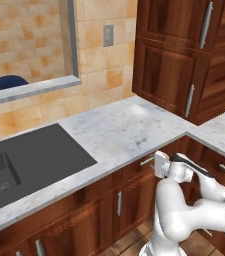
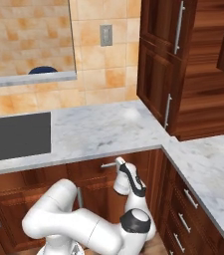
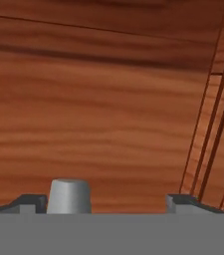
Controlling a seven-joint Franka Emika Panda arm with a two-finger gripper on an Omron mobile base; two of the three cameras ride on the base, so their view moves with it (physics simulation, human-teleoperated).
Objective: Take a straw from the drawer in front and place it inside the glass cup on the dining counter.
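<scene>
The drawer (image 1: 134,171) under the marble edge is sitting closed, its reddish-brown wood front facing the hand squarely, and with it shut I cannot tell where the straw is lying. One short silver drawer handle (image 1: 146,161) is sticking out from that front, and the gripper (image 1: 157,165) is hovering right at it. In the hand view the two dark fingertips (image 3: 31,201) are standing wide apart, with the rounded grey end of the handle (image 3: 69,195) rising between them, just beside the left-hand tip and well apart from the other. The jaws are gaping and are gripping nothing. From the right base view the gripper (image 2: 119,162) is pointing at the same handle (image 2: 108,164), with the white arm folding low in front of the cabinets. Above the drawer a white marble worktop (image 1: 124,130) with grey veins is running along the wall and turning a corner to the right; one black sink (image 1: 4,172) is sitting in it at the left. On the tan tiled wall one grey switch plate (image 1: 108,35) is showing. To the right, dark wooden wall cabinets (image 1: 184,60) are carrying two long silver bar handles (image 1: 206,25). Beyond the grey window ledge, one dark-blue rounded shape (image 1: 8,81) is peeking up, possibly a chair back.
</scene>
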